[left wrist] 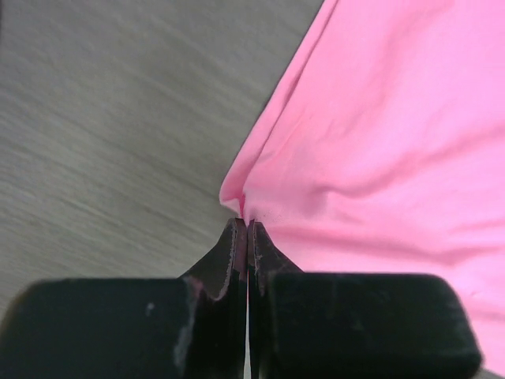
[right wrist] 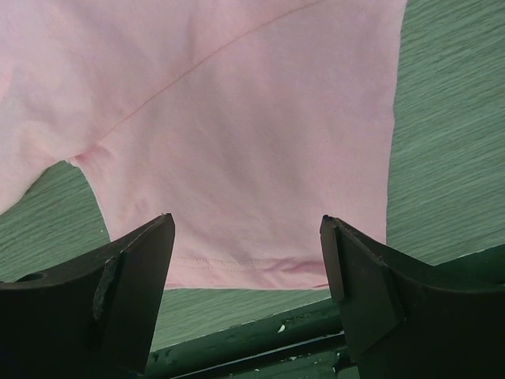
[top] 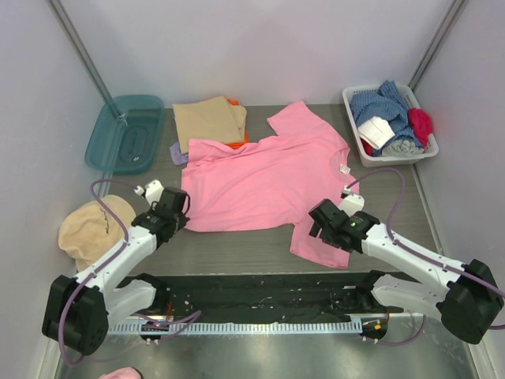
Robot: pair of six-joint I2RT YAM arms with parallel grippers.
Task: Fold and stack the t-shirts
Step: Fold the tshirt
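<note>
One pink shirt [top: 268,178] lies spread flat in the middle of the counter [top: 237,249], collar to the right, with one sleeve far and one near. Behind its far left edge sits one folded tan shirt [top: 209,120]. An orange shirt [top: 233,102] shows only as a sliver under the tan one. A small bit of lilac cloth [top: 178,154] peeks out just left of the pink shirt. That makes four shirts.

The left end effector [left wrist: 246,229] is pinched tight on the pink shirt's near left corner, and the cloth puckers at its tips. The right end effector [right wrist: 248,229] stands wide over the near sleeve, its hem lying between the two fingers [right wrist: 138,253]. Neither finger grips the cloth.

The pink shirt's left hem runs straight back from the pinched corner. Its near sleeve reaches almost to the black strip [top: 252,288] at the counter's near edge. Bare counter lies between the pinched corner and one tan cap [top: 95,229] at the near left, and along the shirt's near side. One teal tub [top: 125,133] stands far left. One white basket [top: 353,118] of mixed clothes stands far right, just beyond the far sleeve.
</note>
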